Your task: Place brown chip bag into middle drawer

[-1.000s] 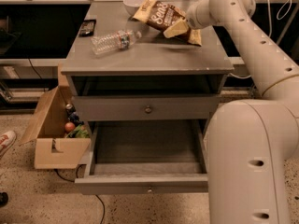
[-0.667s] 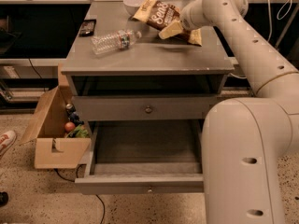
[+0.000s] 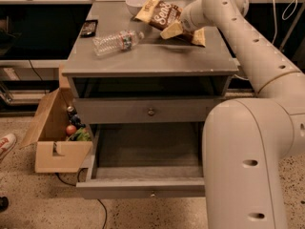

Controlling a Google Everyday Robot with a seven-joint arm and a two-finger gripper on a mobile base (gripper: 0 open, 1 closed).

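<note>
One bag to pick, one drawer open below

Nearest the camera, the middle drawer (image 3: pixel 143 188) stands pulled out with its floor bare, so the opening step looks done. The arm's (image 3: pixel 248 156) thick lower link fills the right foreground and covers the drawer's right end. From there the arm climbs, bends at an elbow on the right, and reaches leftward over the bench (image 3: pixel 152 61). Above the open drawer, the upper drawer front (image 3: pixel 119 111) is shut. On the bench top a water bottle (image 3: pixel 116 41) lies on its side left of centre, well apart from the brown chip bag (image 3: pixel 159 11). The bag sits at the far edge, just right of a white bowl (image 3: pixel 135 4). The tool (image 3: pixel 183 31) is down at the bag's near right corner, touching it; it does not grip the bag yet. The step in hand is the pick. Next it needs a firm hold, a lift clear of the bench, then a carry forward and down into the drawer.
</note>
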